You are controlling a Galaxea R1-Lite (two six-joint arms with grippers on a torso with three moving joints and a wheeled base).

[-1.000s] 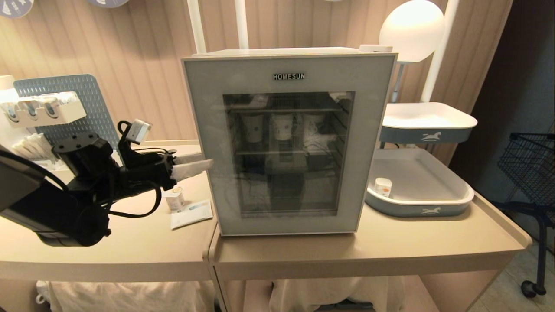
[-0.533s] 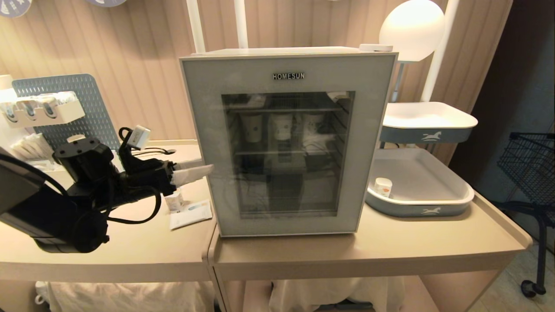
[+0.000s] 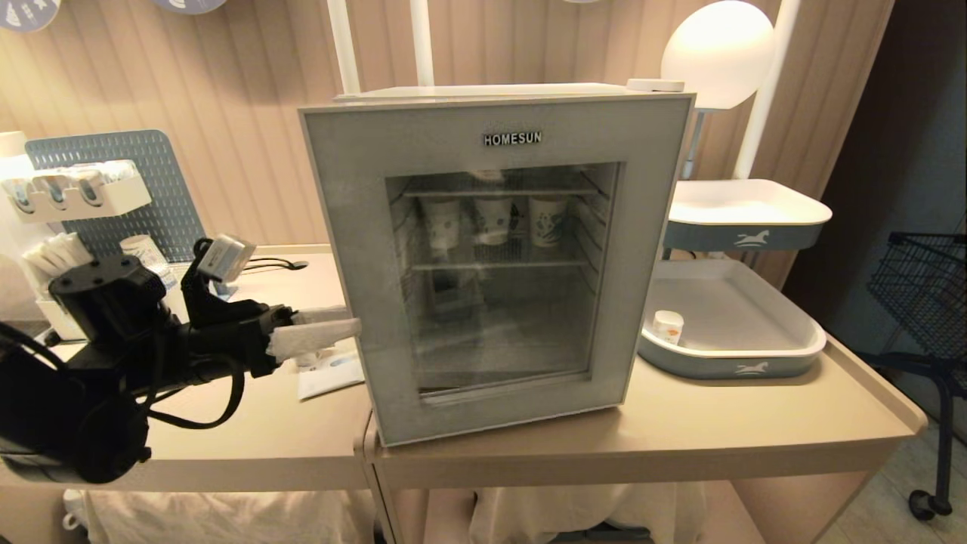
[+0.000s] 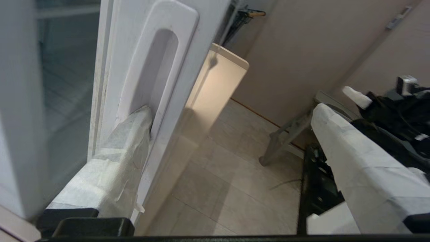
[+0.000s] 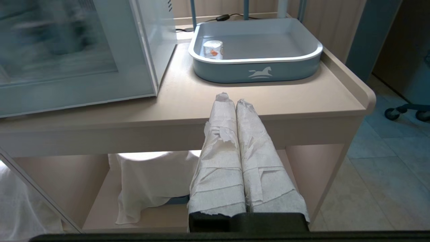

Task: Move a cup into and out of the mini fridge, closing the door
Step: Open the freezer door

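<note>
The mini fridge (image 3: 498,92) stands on the table, and its door (image 3: 347,227) is ajar at the left edge. My left gripper (image 3: 349,319) is open at that edge. One wrapped finger (image 4: 134,134) sits hooked in the door's recessed handle (image 4: 158,67), and the other finger (image 4: 339,141) hangs free in the air. A small white cup (image 3: 668,326) with orange marks stands in the grey tray (image 3: 786,355) right of the fridge, also seen as the cup (image 5: 213,49) in the right wrist view. My right gripper (image 5: 231,99) is shut and empty, low in front of the table edge.
Taller paper cups (image 3: 491,219) stand on the fridge's lower wire shelf. A flat packet (image 3: 329,374) lies under the left gripper. A blue pegboard (image 3: 143,189) with a rack stands at the back left. A second tray (image 3: 744,227) sits above the grey one, and a wire basket cart (image 3: 922,287) is at the far right.
The door's left edge has swung out toward me, opening a gap. My left gripper has drawn back with it, a finger still in the handle. The right arm is still.
</note>
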